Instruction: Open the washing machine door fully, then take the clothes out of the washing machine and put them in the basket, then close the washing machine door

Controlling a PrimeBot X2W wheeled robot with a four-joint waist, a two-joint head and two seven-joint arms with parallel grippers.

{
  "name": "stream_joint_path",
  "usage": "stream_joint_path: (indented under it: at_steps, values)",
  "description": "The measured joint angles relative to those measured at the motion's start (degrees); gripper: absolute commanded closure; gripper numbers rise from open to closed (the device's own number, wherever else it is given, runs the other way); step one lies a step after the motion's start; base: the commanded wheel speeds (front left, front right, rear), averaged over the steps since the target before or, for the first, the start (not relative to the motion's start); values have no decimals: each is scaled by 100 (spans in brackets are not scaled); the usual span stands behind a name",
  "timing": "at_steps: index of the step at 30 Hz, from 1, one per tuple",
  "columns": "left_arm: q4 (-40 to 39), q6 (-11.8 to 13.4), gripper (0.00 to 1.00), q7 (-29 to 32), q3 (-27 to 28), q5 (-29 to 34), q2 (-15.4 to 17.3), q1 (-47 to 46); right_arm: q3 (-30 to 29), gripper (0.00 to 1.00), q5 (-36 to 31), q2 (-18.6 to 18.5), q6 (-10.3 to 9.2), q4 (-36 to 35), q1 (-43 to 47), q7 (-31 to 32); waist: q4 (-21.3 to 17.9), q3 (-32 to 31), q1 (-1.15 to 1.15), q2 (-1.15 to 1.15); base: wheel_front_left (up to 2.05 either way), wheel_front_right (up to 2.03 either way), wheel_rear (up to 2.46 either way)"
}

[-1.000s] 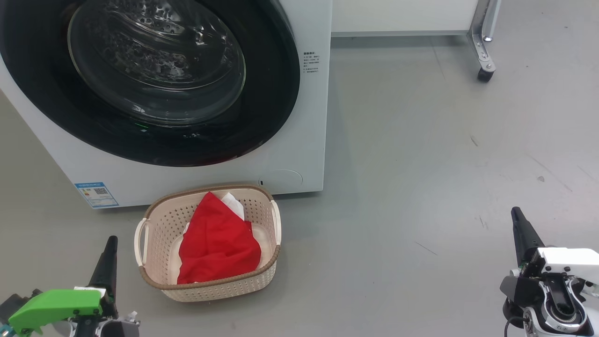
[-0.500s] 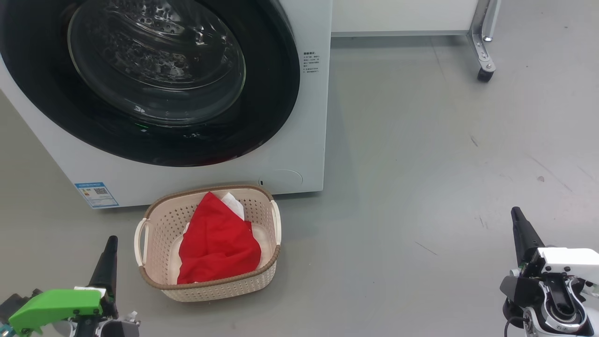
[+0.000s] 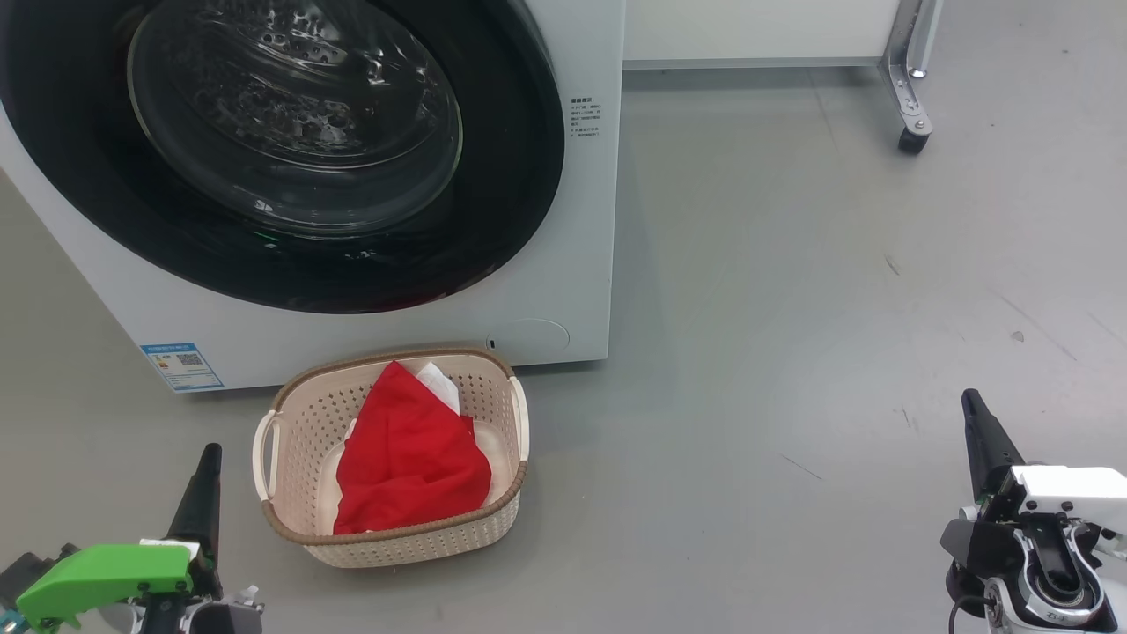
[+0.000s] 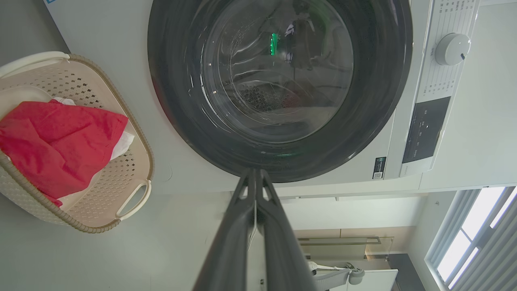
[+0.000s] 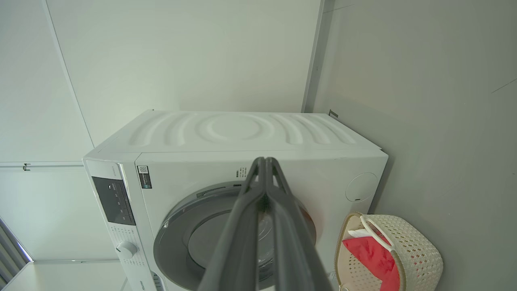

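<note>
Grey floor (image 3: 792, 264) carries the washer (image 3: 572, 264), its door (image 3: 506, 229) shut flush against the front. High above the floor, the left pincer (image 3: 209, 458) has both fingers pressed together and holds nothing. The basket (image 3: 387, 541) stands just to its right and a little ahead, touching neither pincer. Red clothes (image 3: 409, 458) lie crumpled inside the basket. The right pincer (image 3: 973, 407) is likewise closed and empty, with the basket well apart to its left. The washer stands ahead of both pincers.
</note>
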Motion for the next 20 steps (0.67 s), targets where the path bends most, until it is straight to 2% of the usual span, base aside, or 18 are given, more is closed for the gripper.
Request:
stream_joint_path:
  at_steps: [20]
  values:
    - [-2,0,100,0,-1,0,0,0,3,100,0,0,0,-2,1,0,0,0,0,0,0,0,0]
